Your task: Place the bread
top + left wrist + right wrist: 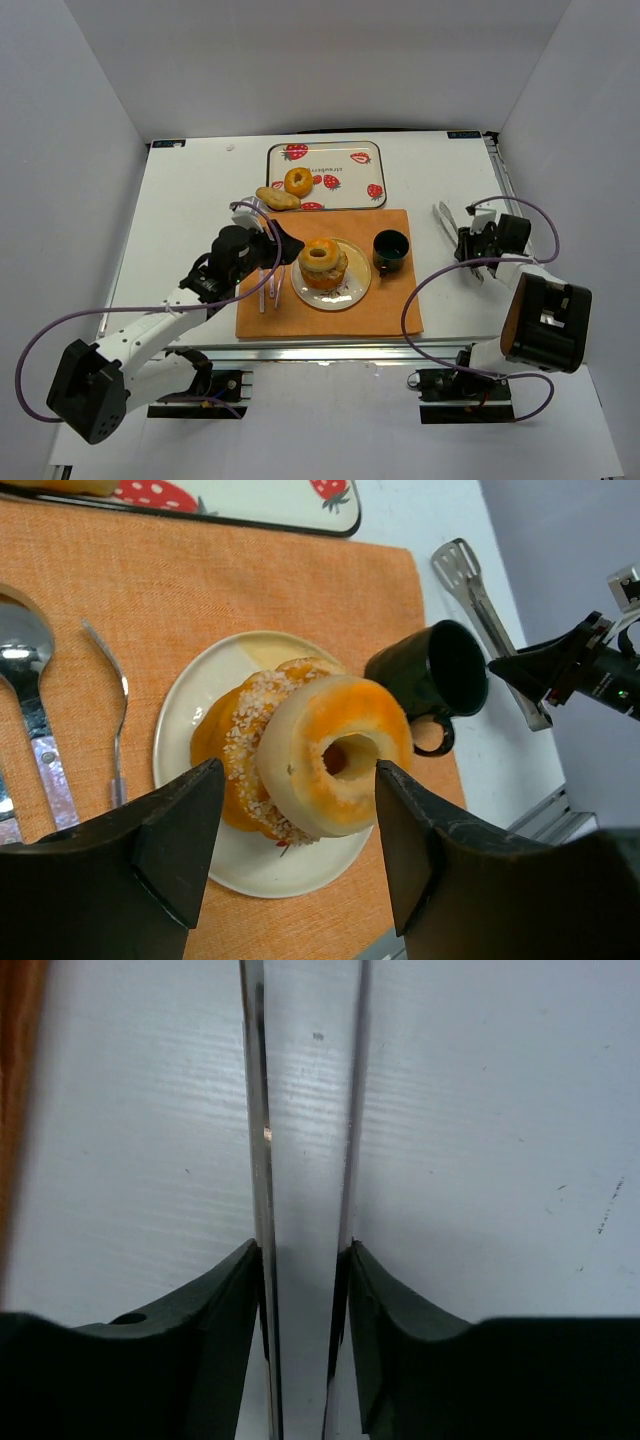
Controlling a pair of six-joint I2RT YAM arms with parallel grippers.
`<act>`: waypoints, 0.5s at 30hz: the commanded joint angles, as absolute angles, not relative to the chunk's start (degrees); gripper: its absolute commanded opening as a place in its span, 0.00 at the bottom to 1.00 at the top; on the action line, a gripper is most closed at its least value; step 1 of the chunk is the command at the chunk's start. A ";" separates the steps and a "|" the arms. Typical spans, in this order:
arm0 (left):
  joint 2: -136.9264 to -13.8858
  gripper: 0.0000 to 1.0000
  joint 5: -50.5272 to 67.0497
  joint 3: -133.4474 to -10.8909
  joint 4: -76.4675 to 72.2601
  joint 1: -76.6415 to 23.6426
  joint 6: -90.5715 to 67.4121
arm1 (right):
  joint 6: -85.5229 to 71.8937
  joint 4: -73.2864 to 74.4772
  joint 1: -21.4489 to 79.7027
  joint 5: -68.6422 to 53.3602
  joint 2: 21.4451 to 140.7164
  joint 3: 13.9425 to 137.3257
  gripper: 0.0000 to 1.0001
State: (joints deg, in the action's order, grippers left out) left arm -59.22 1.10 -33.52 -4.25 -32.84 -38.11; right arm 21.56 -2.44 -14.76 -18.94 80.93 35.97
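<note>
A pale ring-shaped bread (321, 253) (335, 755) lies tilted on top of a sesame-crusted orange bread (240, 730) on a small cream plate (352, 293) (195, 700). My left gripper (283, 248) (300, 780) hovers just above this stack, open, with its fingers on either side of the ring and apart from it. At the right of the table my right gripper (470, 262) (305, 1250) is partly open around metal tongs (444, 216) (258, 1110) that lie on the white surface, a finger beside each arm.
The plate sits on an orange placemat (390, 310) beside a black cup (390, 250) (435, 675), a spoon (30, 680) and a fork (273, 290) (118, 710). Behind it, a strawberry tray (345, 160) holds a ring bread (298, 181), with another bread (277, 198) at its edge.
</note>
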 commanded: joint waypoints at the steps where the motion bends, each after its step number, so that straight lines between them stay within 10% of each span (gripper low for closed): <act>1: -60.29 0.71 -1.93 -35.16 -2.99 -33.57 -36.47 | 26.19 -2.91 -14.85 -16.44 84.18 34.45 0.46; 9: -61.08 0.72 -2.38 -36.83 -1.05 -34.01 -34.55 | 27.33 3.86 -16.87 -19.50 82.11 38.83 0.89; 15: -59.51 0.82 -2.72 -36.04 -3.16 -36.82 -31.12 | 25.58 12.56 -16.61 -17.49 78.58 51.48 0.89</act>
State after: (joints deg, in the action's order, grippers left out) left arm -61.28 -1.96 -34.68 -1.76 -35.24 -33.98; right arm 25.98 9.52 -16.49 -17.93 81.38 43.83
